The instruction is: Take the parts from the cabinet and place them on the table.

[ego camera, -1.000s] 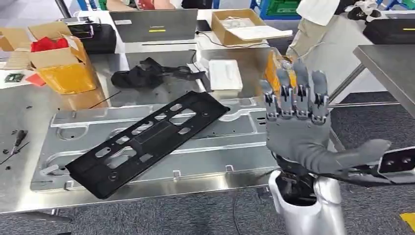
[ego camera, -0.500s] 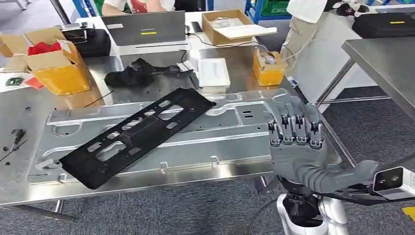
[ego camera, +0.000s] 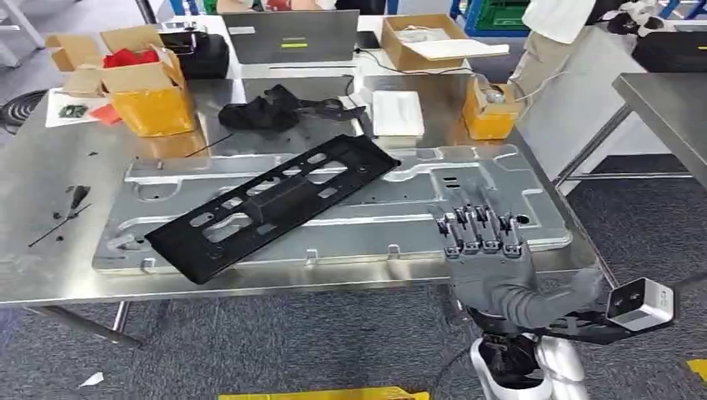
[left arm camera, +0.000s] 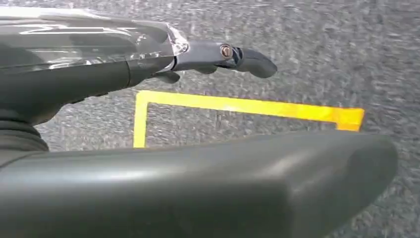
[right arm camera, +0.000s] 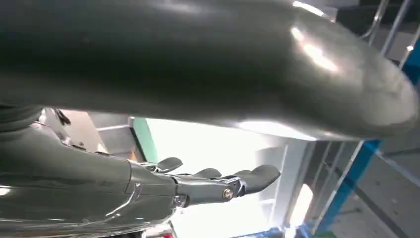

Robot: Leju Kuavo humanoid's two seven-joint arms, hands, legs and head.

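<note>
One black slotted panel [ego camera: 271, 204] lies slantwise on the single silver sheet-metal plate [ego camera: 467, 171] covering the steel table [ego camera: 50, 250], while the right hand [ego camera: 488, 254], fingers straight and apart, empty, hovers over the plate's near-right edge; left hand [left arm camera: 198, 163] empty, fingers extended above carpet.

Black slotted panel [ego camera: 271, 204]; silver sheet [ego camera: 467, 208]; yellow box [ego camera: 154, 108].

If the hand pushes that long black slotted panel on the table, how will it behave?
The black panel looks like thin, stiff plastic, probably light. It lies askew on the ribbed metal sheet, so it would likely slide and pivot. One end overhangs the sheet's near edge and may tip.
</note>
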